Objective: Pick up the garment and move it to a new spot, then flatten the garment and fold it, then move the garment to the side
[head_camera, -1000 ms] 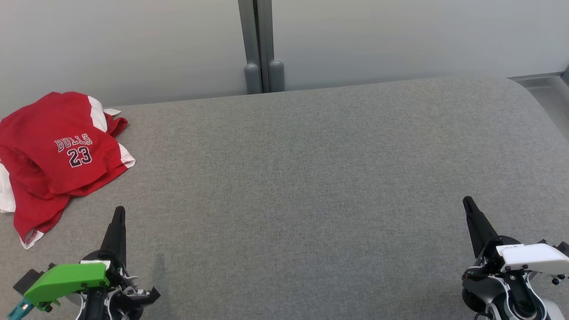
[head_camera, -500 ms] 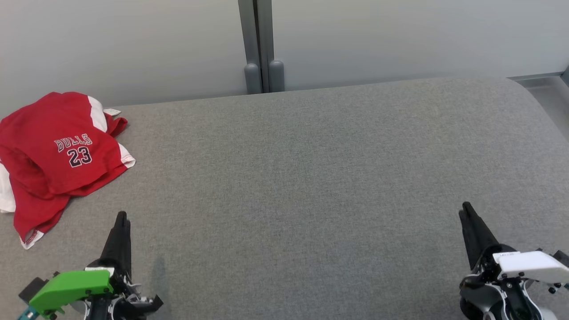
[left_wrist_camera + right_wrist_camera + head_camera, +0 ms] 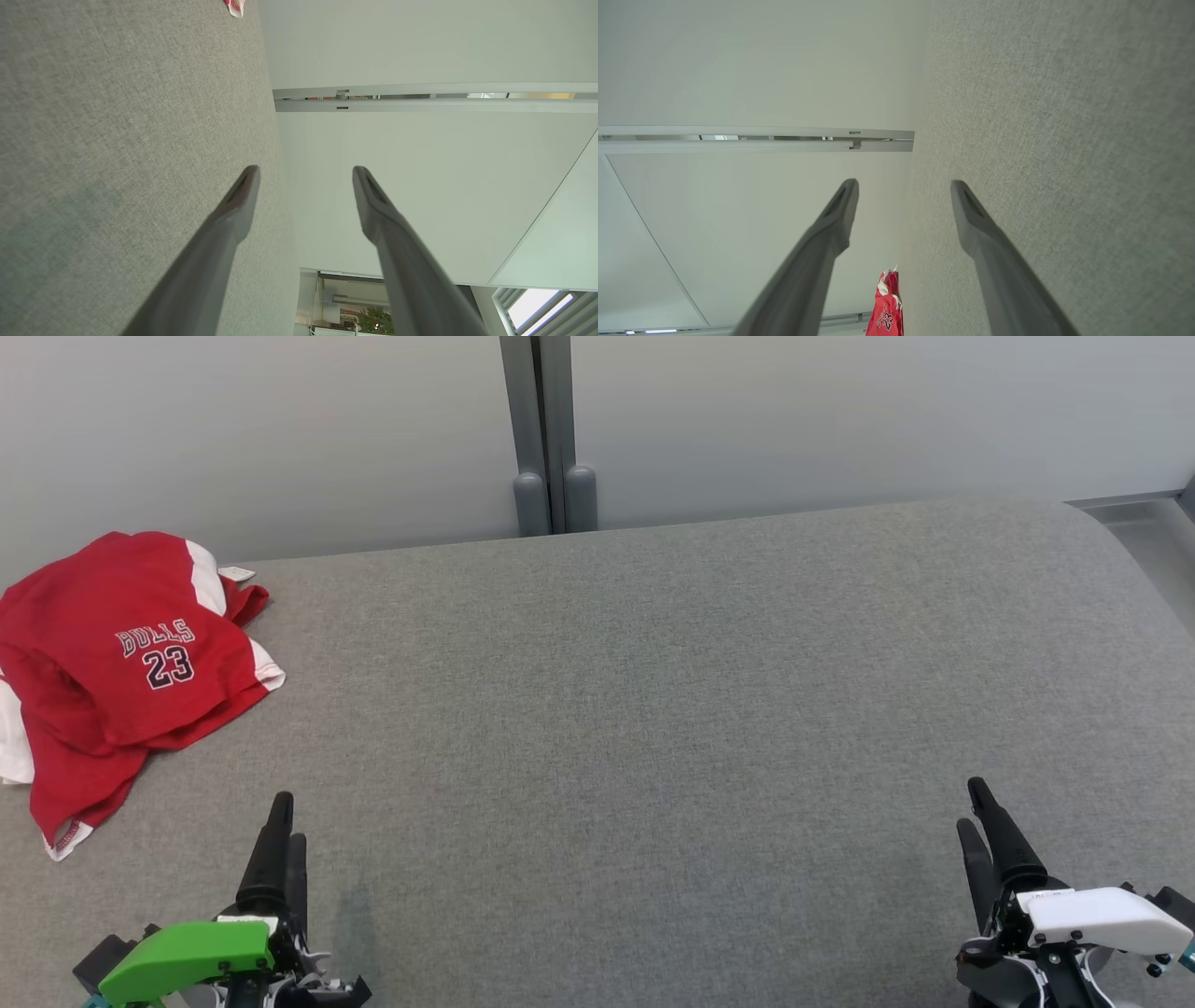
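Observation:
The garment [image 3: 121,663], a red jersey with white trim and "BULLS 23" on it, lies crumpled at the far left of the grey padded surface [image 3: 653,691]. My left gripper [image 3: 288,821] hovers low at the front left, below and to the right of the garment and apart from it, its fingers parted and empty. At the front right my right gripper [image 3: 971,807] is also open and empty. The left wrist view shows that gripper [image 3: 306,172] with a clear gap and a scrap of the garment [image 3: 235,6] at the top edge. The right wrist view shows its gripper [image 3: 904,186] open and the garment [image 3: 887,308] far off.
A pale wall with a grey vertical post [image 3: 546,429] runs behind the padded surface. The surface's right end curves away near a metal ledge [image 3: 1139,513]. Wide bare padding lies between the two grippers.
Both grippers have drawn back toward the bottom of the head view, and their fingers now show slightly parted. The garment has not moved.

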Motion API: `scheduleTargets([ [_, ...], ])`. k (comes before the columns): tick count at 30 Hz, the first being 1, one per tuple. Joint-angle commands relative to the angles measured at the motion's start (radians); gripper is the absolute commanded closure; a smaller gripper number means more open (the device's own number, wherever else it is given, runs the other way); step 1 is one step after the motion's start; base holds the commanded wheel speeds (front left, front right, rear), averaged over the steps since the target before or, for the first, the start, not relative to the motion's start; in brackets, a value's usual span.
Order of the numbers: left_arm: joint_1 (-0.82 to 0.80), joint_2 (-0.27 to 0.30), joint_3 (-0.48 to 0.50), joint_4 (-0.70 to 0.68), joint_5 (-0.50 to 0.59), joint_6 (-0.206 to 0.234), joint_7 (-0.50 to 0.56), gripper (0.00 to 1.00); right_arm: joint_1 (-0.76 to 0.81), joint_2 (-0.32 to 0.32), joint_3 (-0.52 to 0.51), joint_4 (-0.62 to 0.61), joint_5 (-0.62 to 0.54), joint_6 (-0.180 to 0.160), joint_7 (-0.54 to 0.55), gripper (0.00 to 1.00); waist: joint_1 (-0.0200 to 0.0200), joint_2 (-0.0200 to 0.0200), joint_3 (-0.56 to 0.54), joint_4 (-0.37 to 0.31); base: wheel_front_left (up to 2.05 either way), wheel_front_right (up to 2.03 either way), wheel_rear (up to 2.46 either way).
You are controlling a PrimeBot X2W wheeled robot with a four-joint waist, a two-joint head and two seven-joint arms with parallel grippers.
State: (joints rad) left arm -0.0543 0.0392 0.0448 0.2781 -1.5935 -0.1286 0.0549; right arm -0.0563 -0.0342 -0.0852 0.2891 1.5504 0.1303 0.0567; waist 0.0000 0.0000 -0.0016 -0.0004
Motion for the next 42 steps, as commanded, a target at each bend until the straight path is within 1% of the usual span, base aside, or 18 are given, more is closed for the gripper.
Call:
scheduleTargets([
  [1,-0.009,0.004,-0.009,-0.021,0.021,-0.001,-0.012,0.0,-0.009,-0.007,0.0,-0.014,-0.024,0.0,-0.013,0.0,0.0,0.0,-0.001,0.0,0.0,0.0,0.0],
  [6,-0.006,0.005,-0.018,-0.024,0.061,-0.001,-0.034,0.0,-0.008,-0.008,-0.003,-0.018,-0.096,0.0,-0.034,0.0,0.0,0.0,-0.003,0.0,0.0,0.0,0.0],
  [12,-0.011,0.006,-0.029,-0.045,0.157,0.009,-0.059,0.0,-0.005,-0.009,-0.012,-0.046,-0.231,0.0,-0.059,0.0,0.0,0.0,-0.005,0.001,0.0,0.0,0.0],
  [19,-0.018,0.007,-0.058,-0.101,0.329,0.03,-0.086,0.0,-0.001,-0.01,-0.009,-0.092,-0.413,0.0,-0.087,0.0,0.0,0.0,-0.005,0.001,0.0,0.0,0.0],
  [27,-0.01,0.008,-0.096,-0.141,0.515,0.058,-0.115,0.0,0.01,-0.011,0.001,-0.126,-0.581,0.0,-0.116,0.0,0.0,0.0,-0.007,0.002,0.0,0.0,0.0],
  [33,0.005,0.008,-0.113,-0.149,0.638,0.075,-0.135,0.0,0.021,-0.012,-0.001,-0.123,-0.692,0.0,-0.136,0.0,0.0,0.0,-0.009,0.002,0.0,0.0,0.0],
  [42,0.028,0.009,-0.127,-0.14,0.805,0.081,-0.163,0.0,0.03,-0.013,0.004,-0.118,-0.864,0.0,-0.165,0.0,0.0,0.0,-0.011,0.001,0.0,0.0,0.0],
])
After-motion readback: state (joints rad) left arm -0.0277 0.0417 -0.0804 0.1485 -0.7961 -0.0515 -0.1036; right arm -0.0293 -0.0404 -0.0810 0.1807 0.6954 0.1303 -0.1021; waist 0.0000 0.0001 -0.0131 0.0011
